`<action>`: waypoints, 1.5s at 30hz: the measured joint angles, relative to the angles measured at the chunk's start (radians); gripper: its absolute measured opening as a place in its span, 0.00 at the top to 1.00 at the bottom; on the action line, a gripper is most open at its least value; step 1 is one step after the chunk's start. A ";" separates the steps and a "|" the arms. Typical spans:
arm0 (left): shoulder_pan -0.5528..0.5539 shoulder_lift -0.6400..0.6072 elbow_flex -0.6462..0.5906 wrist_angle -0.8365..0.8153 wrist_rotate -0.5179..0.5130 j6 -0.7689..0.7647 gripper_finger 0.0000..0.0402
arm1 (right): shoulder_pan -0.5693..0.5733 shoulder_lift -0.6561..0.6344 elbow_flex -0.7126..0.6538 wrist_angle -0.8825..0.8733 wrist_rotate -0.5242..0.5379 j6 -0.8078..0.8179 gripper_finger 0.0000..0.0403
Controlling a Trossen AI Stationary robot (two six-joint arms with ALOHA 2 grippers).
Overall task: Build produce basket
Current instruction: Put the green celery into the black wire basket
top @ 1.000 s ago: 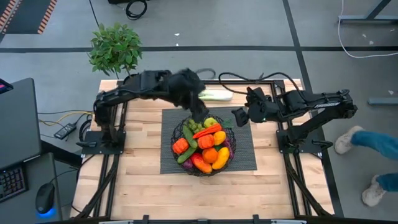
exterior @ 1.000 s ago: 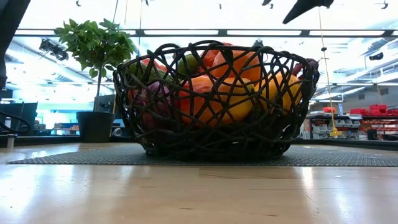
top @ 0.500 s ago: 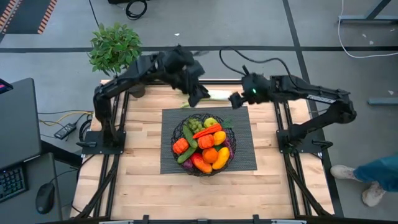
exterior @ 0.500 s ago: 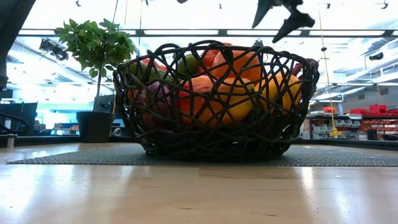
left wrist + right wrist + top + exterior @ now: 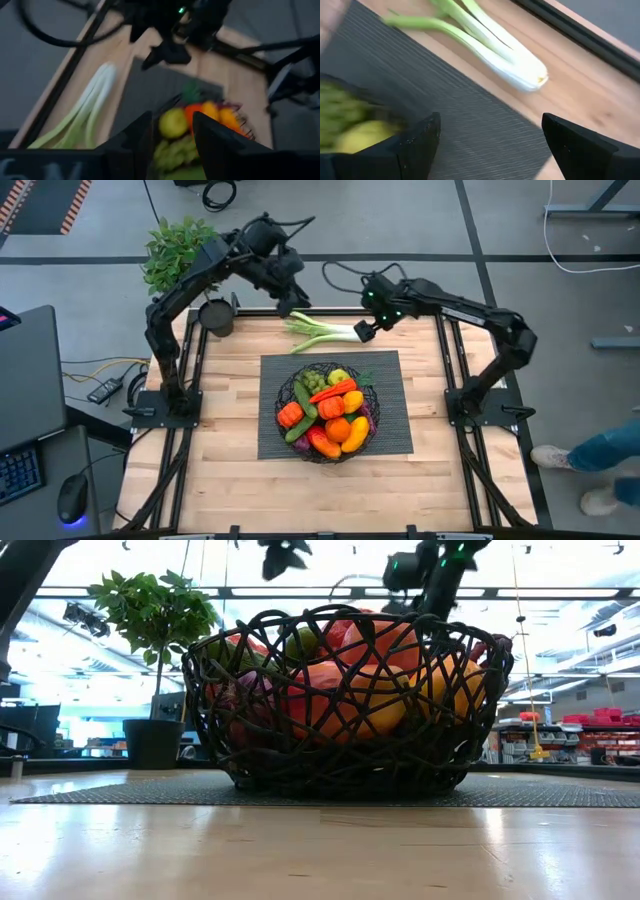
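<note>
Grey concrete floor surrounds a pale butcher-block wooden table (image 5: 230,470) carrying a dark grey woven mat (image 5: 392,430). At the far left corner stands a leafy green potted plant (image 5: 183,256) in its small black pot.

Next along, the left gripper (image 5: 285,302) hangs above the table's far edge, just over the leafy green end of the long white-green leek (image 5: 327,331). Its own wrist view shows the two dark fingers (image 5: 134,137) held apart with nothing between them. The leek lies flat on bare wood between the mat and the far edge, outside the basket.

At the centre of the mat sits the round black wire basket (image 5: 288,396), already heaped with toy produce (image 5: 331,418) — oranges, a lemon, green grapes, a red pepper, a cucumber.

Further right, the right gripper (image 5: 364,330) hovers just beside the leek's white root end, fingers (image 5: 417,137) spread wide and empty, with the root end showing between them farther off.

By the look of it the leek is the last piece to go in. The next move would call for a descent onto the stalk, a firm close across its narrow width, then a lift and carry toward the basket — its length means it will probably have to rest across the pile.

No brand, label or writing can be read on the produce.
</note>
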 joint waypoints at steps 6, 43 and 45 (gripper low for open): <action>0.059 0.000 0.000 -0.110 0.001 0.080 0.61 | -0.049 0.119 0.000 -0.008 0.048 -0.179 0.13; 0.031 0.001 -0.055 0.035 -0.136 -0.240 0.57 | -0.153 0.388 -0.003 0.154 0.009 -0.680 0.13; 0.031 0.001 -0.055 0.055 -0.142 -0.272 0.57 | -0.153 0.397 -0.004 0.156 0.007 -0.681 0.14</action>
